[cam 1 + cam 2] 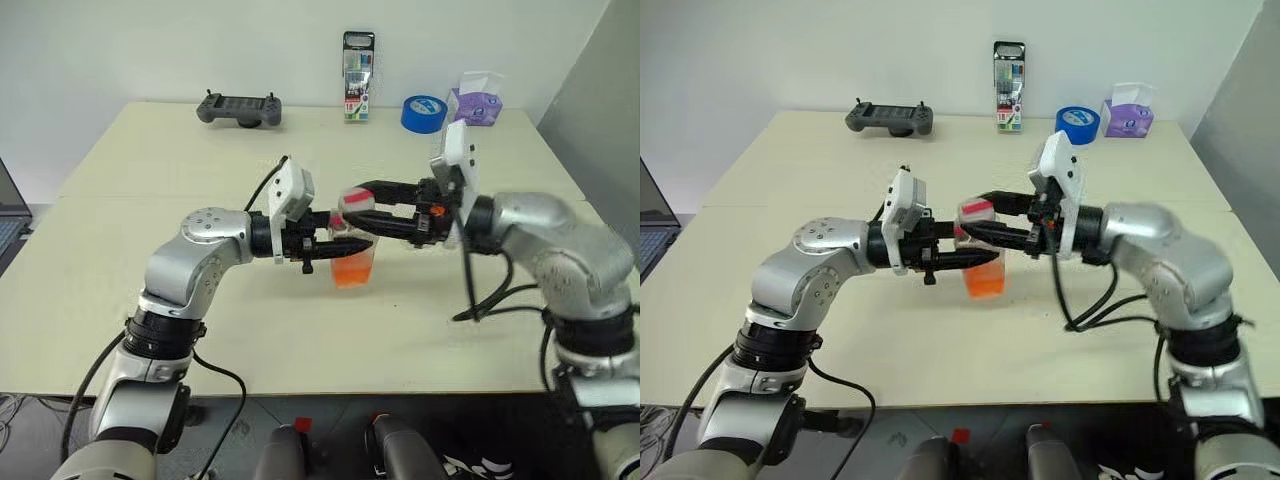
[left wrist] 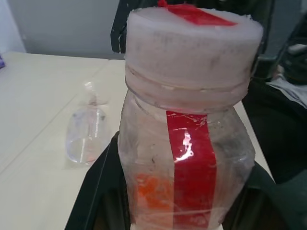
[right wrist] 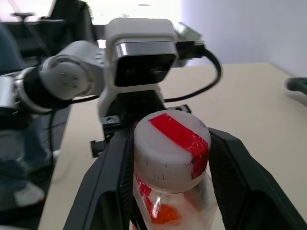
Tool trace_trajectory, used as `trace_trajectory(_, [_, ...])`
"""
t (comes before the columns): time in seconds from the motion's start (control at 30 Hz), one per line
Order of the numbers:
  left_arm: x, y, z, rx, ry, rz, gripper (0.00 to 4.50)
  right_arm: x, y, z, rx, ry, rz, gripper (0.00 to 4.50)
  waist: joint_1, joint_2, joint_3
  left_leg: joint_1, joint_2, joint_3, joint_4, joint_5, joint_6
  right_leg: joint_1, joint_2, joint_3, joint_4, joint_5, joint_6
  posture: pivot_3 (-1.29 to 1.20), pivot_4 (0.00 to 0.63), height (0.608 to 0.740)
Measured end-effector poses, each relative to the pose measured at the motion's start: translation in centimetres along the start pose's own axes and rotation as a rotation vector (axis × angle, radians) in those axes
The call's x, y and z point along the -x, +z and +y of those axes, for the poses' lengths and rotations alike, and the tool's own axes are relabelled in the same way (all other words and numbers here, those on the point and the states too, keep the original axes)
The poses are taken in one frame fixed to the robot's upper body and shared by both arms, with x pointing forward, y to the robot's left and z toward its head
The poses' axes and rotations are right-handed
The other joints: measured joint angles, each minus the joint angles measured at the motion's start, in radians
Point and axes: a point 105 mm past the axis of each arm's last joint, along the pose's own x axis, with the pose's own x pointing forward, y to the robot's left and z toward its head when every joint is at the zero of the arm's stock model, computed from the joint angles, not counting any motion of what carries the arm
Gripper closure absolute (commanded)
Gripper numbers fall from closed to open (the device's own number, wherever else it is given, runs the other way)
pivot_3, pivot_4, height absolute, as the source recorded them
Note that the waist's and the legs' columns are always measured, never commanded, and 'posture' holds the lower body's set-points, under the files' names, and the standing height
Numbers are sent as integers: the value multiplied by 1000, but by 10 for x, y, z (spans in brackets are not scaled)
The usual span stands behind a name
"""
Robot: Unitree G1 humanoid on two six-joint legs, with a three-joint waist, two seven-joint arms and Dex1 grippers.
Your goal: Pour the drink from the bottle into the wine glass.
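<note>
- Clear plastic bottle, orange drink inside, mid-table, upright.
- Left gripper, from 9 o'clock: clamped on bottle body.
- Right gripper, from 3 o'clock: fingers flanking the cap; grip unclear.
- Wine glass: lying on table.

Held above the table between two grippers: bottle upright, left gripper around its body from the left, right gripper flanking its cap from the right. Drink in the bottle's lower part, below both grippers. Wine glass lying on the tabletop beyond the left gripper.
</note>
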Motion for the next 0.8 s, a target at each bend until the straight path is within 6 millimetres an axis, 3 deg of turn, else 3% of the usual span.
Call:
trace_trajectory(0.1, [-1,-2,-2,8,-15,7,2696,1,-2,-4,-25,90,15,2642,0,0,0,-1,1,-3,0,0,0,-1,1,-2,1,0,-3,0,150,740])
trace_trajectory(0.2, [-3,-2,-3,13,-23,2,2696,7,-6,-6,-63,88,38,1624,4,0,0,-3,1,-6,0,0,0,-1,-1,-5,2,1,-8,0,150,740])
trace_trajectory(0.37, [6,2,8,4,58,-17,2696,53,-16,-5,-150,-106,90,25,13,0,0,-5,1,-9,0,0,0,-1,-4,-7,1,0,-8,0,150,740])
trace_trajectory(0.57, [7,3,13,5,105,-28,2696,37,-13,18,-117,-249,20,25,1,0,0,-3,0,-9,1,0,0,0,-2,-6,3,-3,-4,0,150,740])
trace_trajectory(0.67, [7,4,13,6,110,-31,2696,14,-8,19,-97,-373,-72,25,-2,1,1,-2,2,-10,0,0,0,0,0,-7,4,-3,-3,0,150,740])
trace_trajectory(0.8, [7,3,15,7,116,-29,2696,6,-3,10,-73,-515,-119,25,2,2,1,-3,1,-10,0,1,0,0,1,-6,3,-3,-4,0,150,740])
